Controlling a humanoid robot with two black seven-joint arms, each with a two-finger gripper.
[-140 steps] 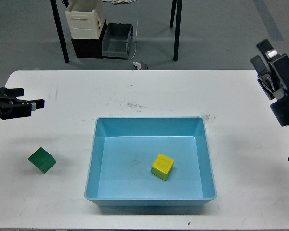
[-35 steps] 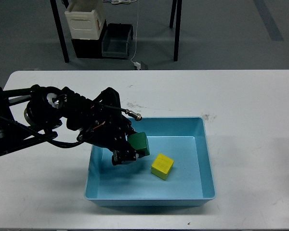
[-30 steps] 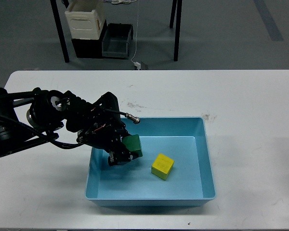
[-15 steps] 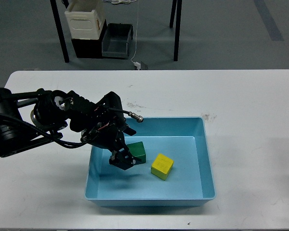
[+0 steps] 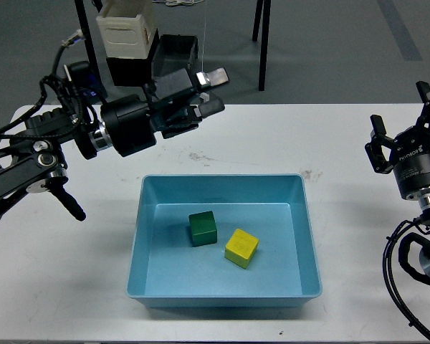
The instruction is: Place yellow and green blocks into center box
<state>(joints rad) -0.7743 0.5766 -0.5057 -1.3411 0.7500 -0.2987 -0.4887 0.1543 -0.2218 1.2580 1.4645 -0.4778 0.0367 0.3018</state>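
The green block [image 5: 202, 228] and the yellow block [image 5: 241, 248] both lie side by side on the floor of the light blue box [image 5: 307, 236] at the table's center. My left gripper [image 5: 214, 91] is raised above the table's far edge, behind the box, open and empty. My right gripper [image 5: 402, 127] is at the right edge of the table, its fingers spread and holding nothing.
The white table [image 5: 358, 143] holds the box. Behind it on the floor stand a white and black stacked bin [image 5: 127, 39], a grey bin [image 5: 176, 61] and black table legs [image 5: 261, 43].
My left gripper let go of the green block inside the box, then rose and moved toward the table's far edge. My right arm has come into view at the right.
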